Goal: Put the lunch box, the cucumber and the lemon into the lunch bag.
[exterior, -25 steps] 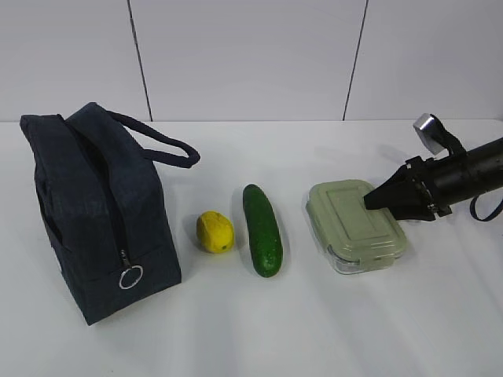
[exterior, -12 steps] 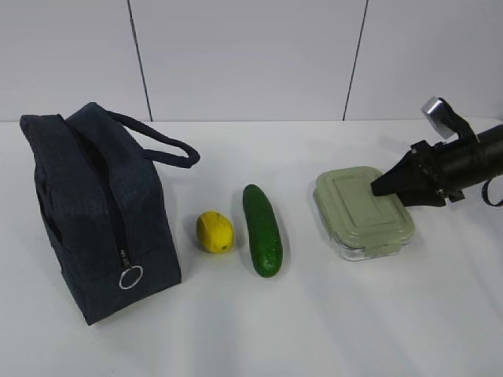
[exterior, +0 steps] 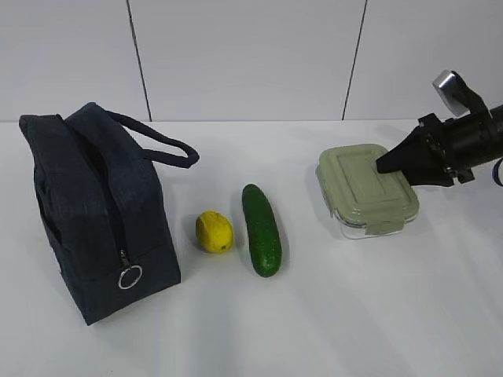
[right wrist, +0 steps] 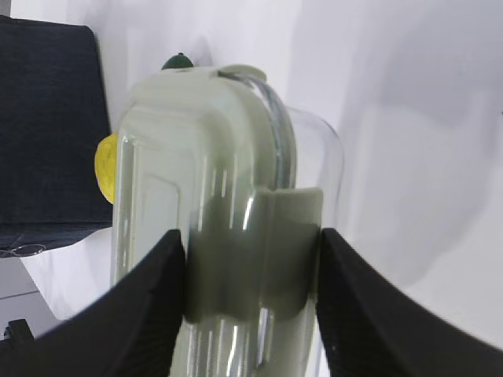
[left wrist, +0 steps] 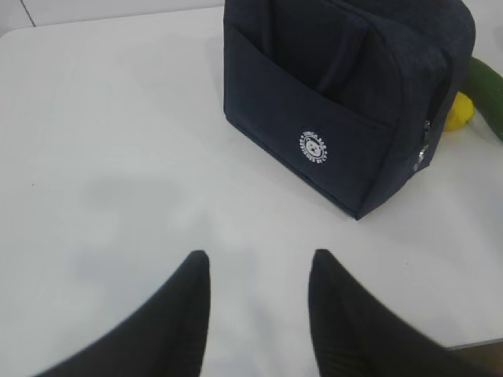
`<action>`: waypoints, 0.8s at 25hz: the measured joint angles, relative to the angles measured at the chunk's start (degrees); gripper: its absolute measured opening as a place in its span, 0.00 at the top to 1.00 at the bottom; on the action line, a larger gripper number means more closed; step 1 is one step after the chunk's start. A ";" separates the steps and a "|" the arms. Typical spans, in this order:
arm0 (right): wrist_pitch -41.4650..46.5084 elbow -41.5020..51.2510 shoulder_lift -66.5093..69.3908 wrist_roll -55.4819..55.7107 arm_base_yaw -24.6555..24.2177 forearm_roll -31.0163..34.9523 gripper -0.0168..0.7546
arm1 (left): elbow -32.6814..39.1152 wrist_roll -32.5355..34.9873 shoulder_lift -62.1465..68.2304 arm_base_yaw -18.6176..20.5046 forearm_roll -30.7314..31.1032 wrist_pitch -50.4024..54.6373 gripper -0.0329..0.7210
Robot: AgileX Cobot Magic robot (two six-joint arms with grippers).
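My right gripper [exterior: 387, 165] is shut on the lunch box [exterior: 365, 191], a clear container with a sage-green lid, and holds it lifted and tilted at the right. In the right wrist view the jaws clamp its side at a clip [right wrist: 253, 259]. The dark green cucumber [exterior: 262, 228] and the yellow lemon [exterior: 214, 232] lie on the table at the middle. The navy lunch bag [exterior: 94, 208] stands at the left with its zipper ring pull [exterior: 130, 276] low at the front. My left gripper [left wrist: 258, 263] is open and empty above bare table, short of the bag [left wrist: 346, 94].
The white table [exterior: 314, 322] ends at a grey panelled wall [exterior: 251, 55] behind. The bag's loop handle [exterior: 157, 141] sticks out to the right towards the lemon. The lemon [left wrist: 459, 111] and cucumber tip [left wrist: 489, 82] show beyond the bag in the left wrist view.
My right gripper has lifted the lunch box off the table and carried it up and to the right. The bag, lemon and cucumber have not moved.
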 joint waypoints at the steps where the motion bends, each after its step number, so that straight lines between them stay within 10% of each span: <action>1: 0.11 0.00 -0.09 0.27 0.00 0.00 0.48 | 0.00 0.00 0.00 0.00 0.00 0.00 0.55; 20: 0.20 0.31 -1.82 2.41 0.00 0.01 0.48 | 0.00 -2.16 1.17 0.00 -11.95 -4.62 0.55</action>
